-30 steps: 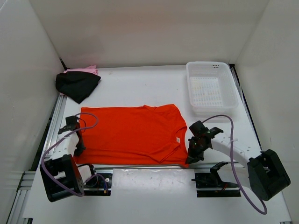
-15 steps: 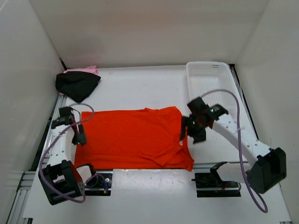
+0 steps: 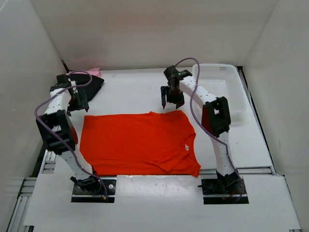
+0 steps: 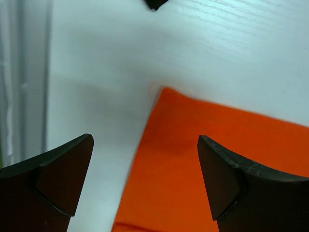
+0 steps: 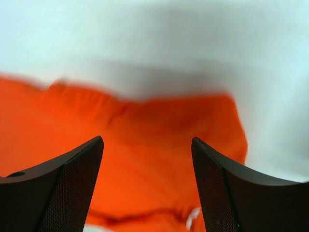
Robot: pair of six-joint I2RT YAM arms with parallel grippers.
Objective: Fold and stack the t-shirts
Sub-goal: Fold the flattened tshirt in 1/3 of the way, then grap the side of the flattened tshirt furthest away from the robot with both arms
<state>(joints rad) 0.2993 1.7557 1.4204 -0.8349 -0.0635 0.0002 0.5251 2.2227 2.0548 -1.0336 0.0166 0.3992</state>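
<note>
The orange t-shirt [image 3: 137, 142] lies spread flat in the middle of the table, collar toward the right. My left gripper [image 3: 77, 104] hovers open over its far left corner [image 4: 207, 121], nothing between the fingers [image 4: 145, 140]. Open as well, my right gripper [image 3: 171, 102] hangs above the far right edge of the orange cloth [image 5: 159, 116], its jaws empty [image 5: 146, 140]. A black t-shirt [image 3: 95, 83] lies bunched at the back left, partly behind the left arm. A bit of pink t-shirt [image 3: 92, 72] shows behind the black one.
A white mesh basket [image 3: 240, 99] stands at the back right, right of the right arm. White walls close in the table on the left, back and right. A metal rail [image 3: 46, 159] runs along the left edge.
Both grippers have opened and left the orange t-shirt's near corners. Both arms have swung away to its far edge. The shirt stays flat.
</note>
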